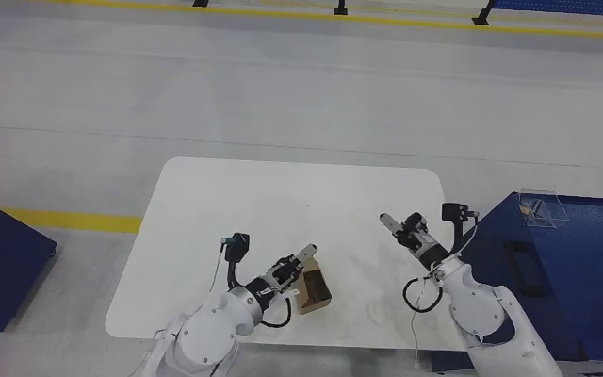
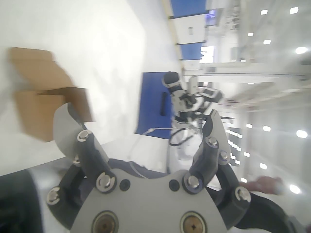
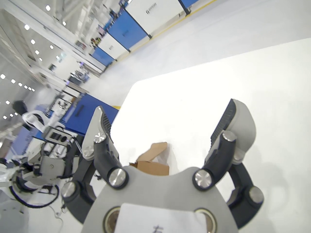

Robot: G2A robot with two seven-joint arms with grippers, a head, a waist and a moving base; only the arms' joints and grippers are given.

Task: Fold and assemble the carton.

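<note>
Carton: we see the brown carton [image 1: 314, 289] near the table's front edge, partly formed, its top open and 1 flap raised (the left wrist view blurs it, so we cannot count the other flaps).
Left arm: the left gripper [image 1: 303, 254] sits at the carton's far side with its fingers spread wide. Both fingers are in the air, touching no flap. We judge it is not yet placed to push or steady a flap, nor to pinch it.
Right arm: the right gripper [image 1: 388, 222] hangs well apart from the carton, its 2 fingers spread and holding nothing. It points back toward the box, likely kept ready for its own fold.
Support: the white table [image 1: 283, 198] bears the carton close to both arms, within easy reach.
</note>
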